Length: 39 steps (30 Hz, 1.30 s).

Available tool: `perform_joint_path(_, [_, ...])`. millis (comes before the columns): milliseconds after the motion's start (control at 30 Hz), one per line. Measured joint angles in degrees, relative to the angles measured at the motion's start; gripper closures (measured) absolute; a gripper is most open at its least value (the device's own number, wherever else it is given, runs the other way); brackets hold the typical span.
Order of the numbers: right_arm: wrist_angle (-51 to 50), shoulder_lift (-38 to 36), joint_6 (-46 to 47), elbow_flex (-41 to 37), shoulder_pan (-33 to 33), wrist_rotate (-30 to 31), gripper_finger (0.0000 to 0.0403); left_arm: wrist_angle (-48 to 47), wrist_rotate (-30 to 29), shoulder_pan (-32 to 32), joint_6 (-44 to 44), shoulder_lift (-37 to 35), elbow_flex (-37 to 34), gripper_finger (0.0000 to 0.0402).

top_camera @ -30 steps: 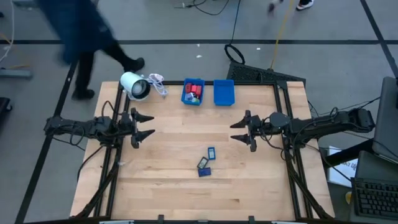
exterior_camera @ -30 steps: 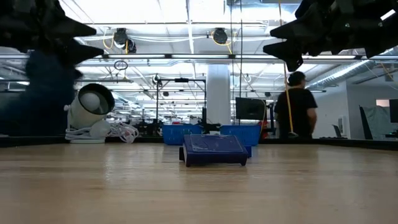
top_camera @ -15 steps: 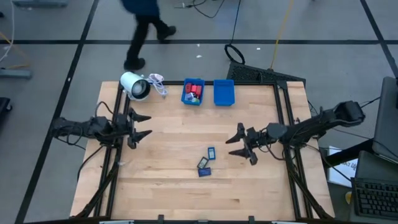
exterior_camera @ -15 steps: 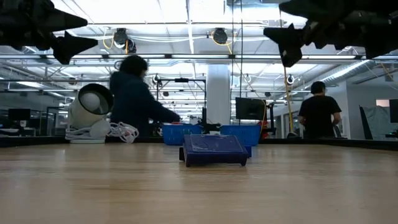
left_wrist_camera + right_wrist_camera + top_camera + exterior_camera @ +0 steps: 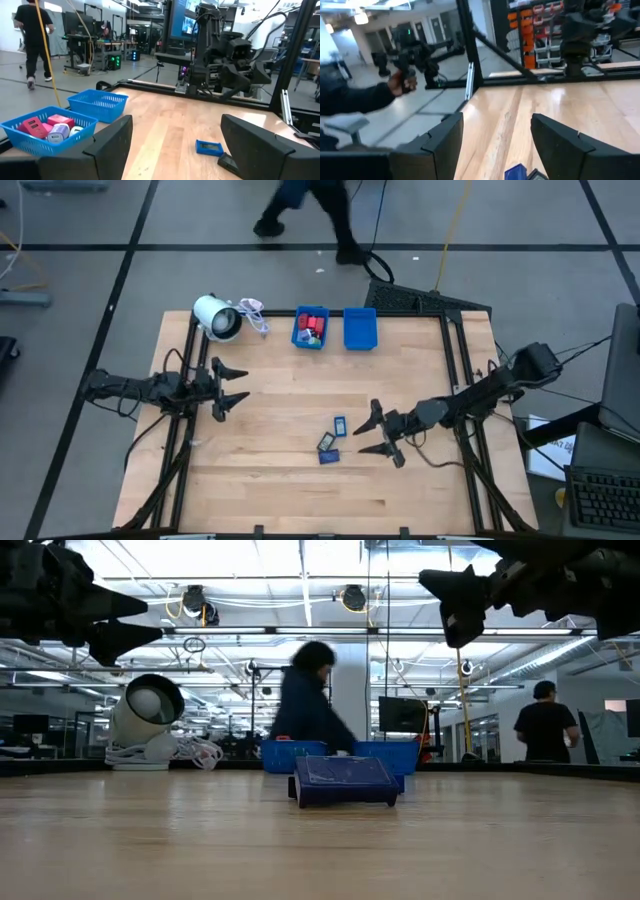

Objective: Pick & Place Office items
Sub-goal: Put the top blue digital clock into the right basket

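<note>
**Three items loose at mid-table, both grippers empty**

Two arms are seen over the wooden table (image 5: 280, 480) from above. The left gripper (image 5: 232, 386) is held near the left edge, its fingers spread wide with nothing between them. The right gripper (image 5: 372, 432) is placed just beside the loose items, on their right, its fingers parted and nothing gripped; only the level view shows that both grippers are held well above the wood.

Two blue bins (image 5: 360, 328) are set side by side at the far edge; the left wrist view makes clear that the left bin (image 5: 47, 131) is filled with red and pale pieces while the other is bare. A white lamp (image 5: 217, 317) is lain at the far left corner.

Three small office items (image 5: 329, 444), two blue and one black, are clustered right of centre, well apart from the bins. In the level view only the nearest is shown, flat on the wood.

Open board is left along the near edge and between the left gripper and the items. People are seen walking beyond the far edge.
</note>
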Motion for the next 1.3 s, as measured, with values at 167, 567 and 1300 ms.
perform_joint_path(167, [-9.4,2.7,-5.3,3.9,1.8,7.3,0.0181,-0.1,0.0,0.0,0.0,0.0,0.0,0.0093])
perform_joint_path(567, [-23.5,9.6,-2.7,7.0,-2.7,14.8,0.0104,-0.1,0.0,0.0,0.0,0.0,0.0,0.0078])
perform_joint_path(1300, [-20.7,25.8,-4.9,12.5,-9.1,3.4,0.0039,0.1,0.0,0.0,0.1,0.0,0.0,0.0078])
